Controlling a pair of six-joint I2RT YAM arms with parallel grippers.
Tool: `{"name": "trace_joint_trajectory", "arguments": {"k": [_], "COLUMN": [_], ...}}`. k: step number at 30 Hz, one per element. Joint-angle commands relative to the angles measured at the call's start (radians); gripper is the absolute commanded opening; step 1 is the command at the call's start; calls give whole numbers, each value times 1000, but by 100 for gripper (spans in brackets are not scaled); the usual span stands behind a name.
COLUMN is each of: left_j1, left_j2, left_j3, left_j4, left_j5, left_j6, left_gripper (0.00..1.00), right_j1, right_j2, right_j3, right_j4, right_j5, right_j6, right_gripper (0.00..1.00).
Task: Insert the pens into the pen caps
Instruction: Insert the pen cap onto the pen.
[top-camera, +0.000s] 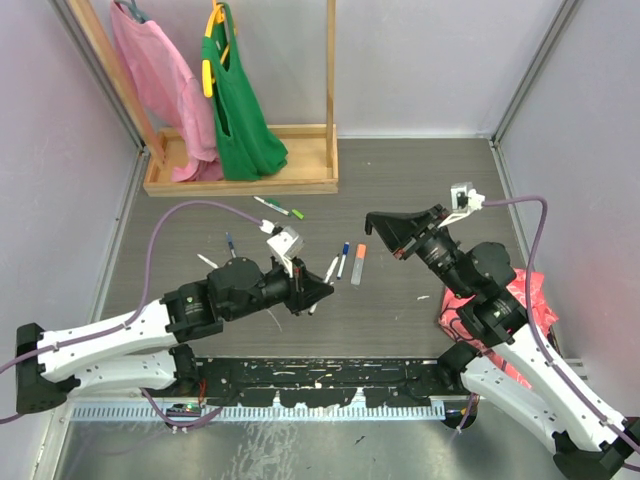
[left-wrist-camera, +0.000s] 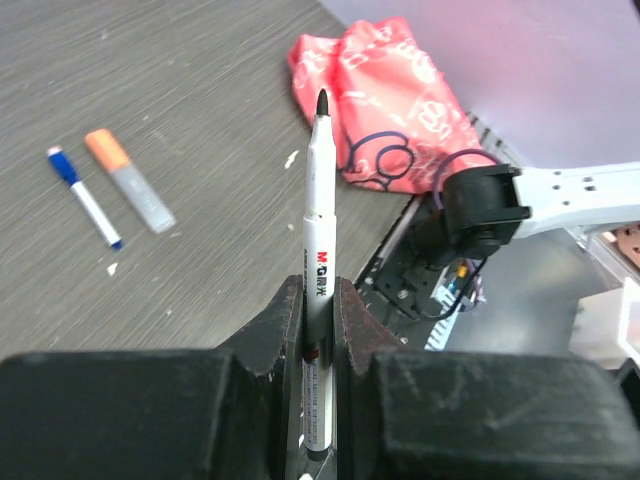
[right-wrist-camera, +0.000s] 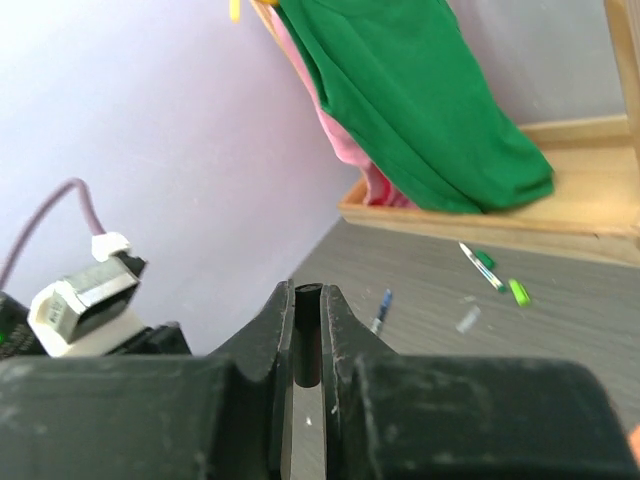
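My left gripper is shut on a white pen that stands upright between the jaws, its bare black tip pointing away. My right gripper is shut on a short black pen cap, open end outward. From above, the left gripper and right gripper hover apart over mid-table. Between them lie a blue-ended pen and an orange-ended pen. Further back lie a green-ended pen, a light green cap and a blue pen.
A wooden rack with a pink garment and a green garment hanging on it stands at the back left. A pink patterned bag lies by the right arm's base. White scraps dot the table. Purple walls close in both sides.
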Motion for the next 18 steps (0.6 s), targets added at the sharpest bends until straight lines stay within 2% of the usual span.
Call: {"name": "trace_joint_trajectory", "arguments": {"k": [1,8,18], "left_j1": [-6,-6,-6], "left_j2": [13,36,62], "left_j3": [76,118,147], "left_j4": [197,247,267], "left_j5": [96,138,153], "left_j6": [64,97,105], "left_gripper": [0,0,0], "right_j1": [-2,-3,-2], "right_j2": [-13,-4,33], "right_j3": [62,32,-10], "right_j4": [171,352,474], "right_j5": [-25,-46,-106], "right_j6": [75,194,303], "right_gripper": [0,0,0]}}
